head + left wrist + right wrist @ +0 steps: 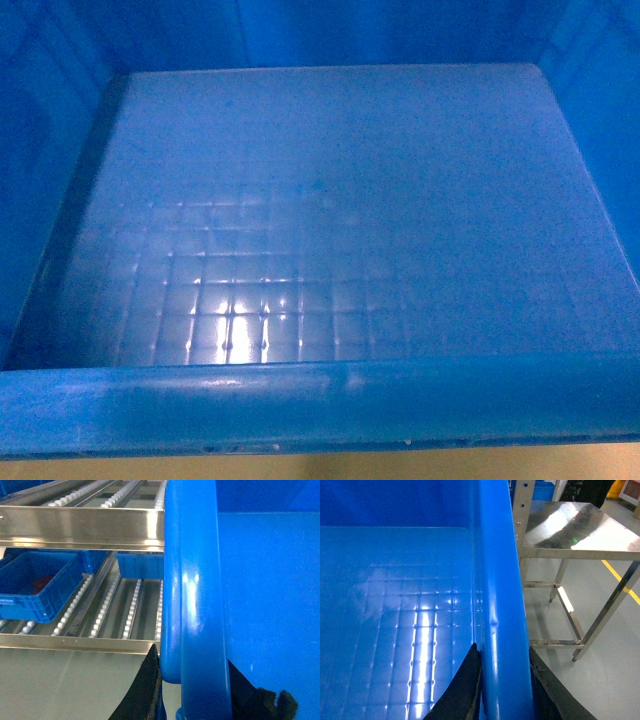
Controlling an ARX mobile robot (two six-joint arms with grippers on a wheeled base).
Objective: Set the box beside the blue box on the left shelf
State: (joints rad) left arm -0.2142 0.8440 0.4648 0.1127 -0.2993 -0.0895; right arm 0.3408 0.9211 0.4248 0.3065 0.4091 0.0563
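Left gripper (195, 700) is pinching the box (200, 605) rim at lower centre, keeping it level – left shelf (100, 610) rollers and the blue box (35, 590) sitting far left. Right gripper (502, 690) is clamping the opposite rim – steel table (575, 535) upper right.

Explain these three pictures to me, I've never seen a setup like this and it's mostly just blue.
A wheeled robot with two arms is carrying a large blue box. The head camera looks down into it, so its empty grid floor fills that picture. The other two cameras sit on the wrists. The left gripper clamps the box's left rim between dark fingers; beyond it is the left shelf, metal rails with white rollers, holding smaller blue bins. The right gripper clamps the right rim; beside it stands a steel table.
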